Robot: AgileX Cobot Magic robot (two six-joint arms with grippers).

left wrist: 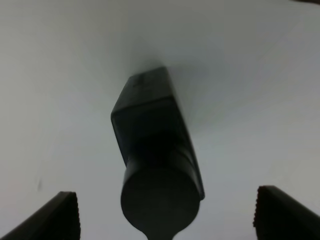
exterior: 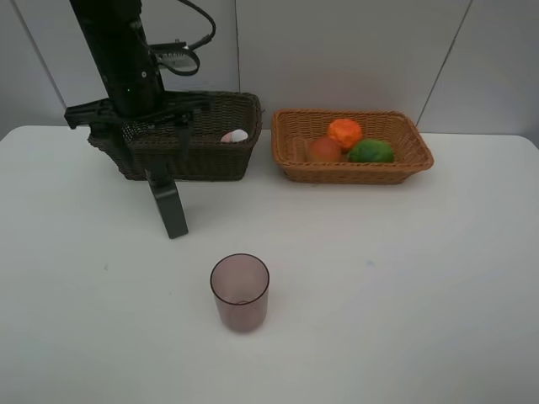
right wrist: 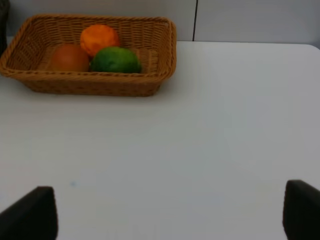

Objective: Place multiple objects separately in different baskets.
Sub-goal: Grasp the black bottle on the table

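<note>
The dark green bottle [exterior: 168,206] stands tilted on the table in front of the dark brown basket [exterior: 210,160]. My left gripper [exterior: 143,126] is open above its cap. In the left wrist view the bottle [left wrist: 155,145] sits between the spread fingertips [left wrist: 62,215] without touching them. The pink white-capped bottle [exterior: 234,135] lies in the dark basket. The orange [exterior: 344,133], peach [exterior: 324,150] and lime [exterior: 370,151] lie in the light basket [exterior: 354,174]. The mauve cup [exterior: 240,292] stands upright on the table. My right gripper [right wrist: 170,215] is open and empty, out of the high view.
The white table [exterior: 404,278] ends at a grey wall behind the baskets. The two baskets stand side by side at the back. The right wrist view shows the light basket [right wrist: 100,85] with the three fruits, far ahead of the right fingertips.
</note>
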